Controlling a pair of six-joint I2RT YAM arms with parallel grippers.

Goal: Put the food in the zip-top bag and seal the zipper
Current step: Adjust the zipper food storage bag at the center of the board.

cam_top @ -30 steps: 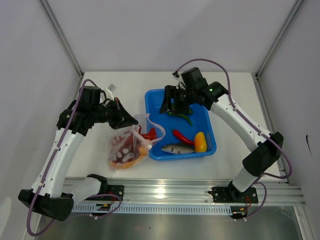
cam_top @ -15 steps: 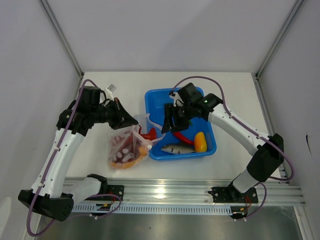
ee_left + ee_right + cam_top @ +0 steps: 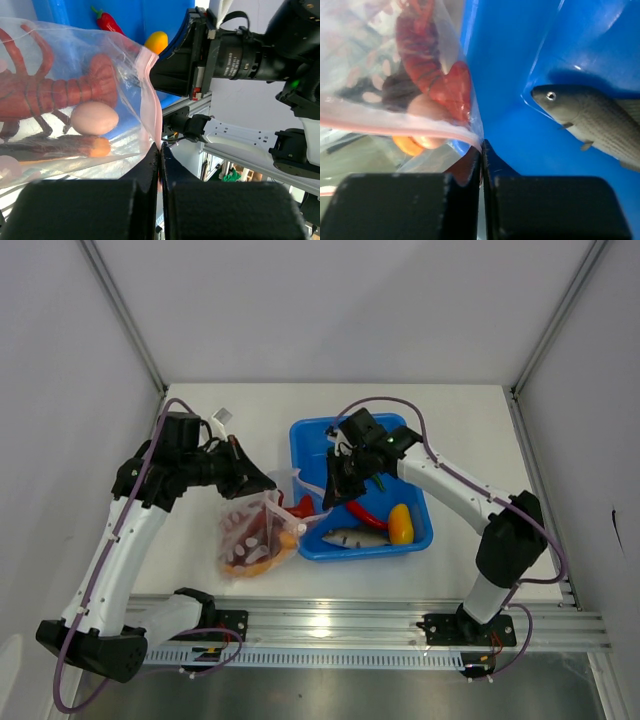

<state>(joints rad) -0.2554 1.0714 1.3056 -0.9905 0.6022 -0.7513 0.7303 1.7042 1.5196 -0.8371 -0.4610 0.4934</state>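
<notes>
Two closed tools, the left tool (image 3: 160, 148) and the right tool (image 3: 481, 148), pinch the zipper (image 3: 152, 95) of the zip-top bag (image 3: 245, 540) beside the blue tub (image 3: 412, 480), where fish (image 3: 600, 125), yellow pepper (image 3: 400, 524) and red chili (image 3: 366, 513) wait, so packing looks unfinished and one tool must likely release to fetch them.

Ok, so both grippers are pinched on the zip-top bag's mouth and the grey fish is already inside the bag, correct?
Not the fish. The left gripper and right gripper are both shut on the zip-top bag at its mouth edge, but the grey fish lies in the blue tub, outside the bag. The right wrist view shows it on the tub's floor.
</notes>
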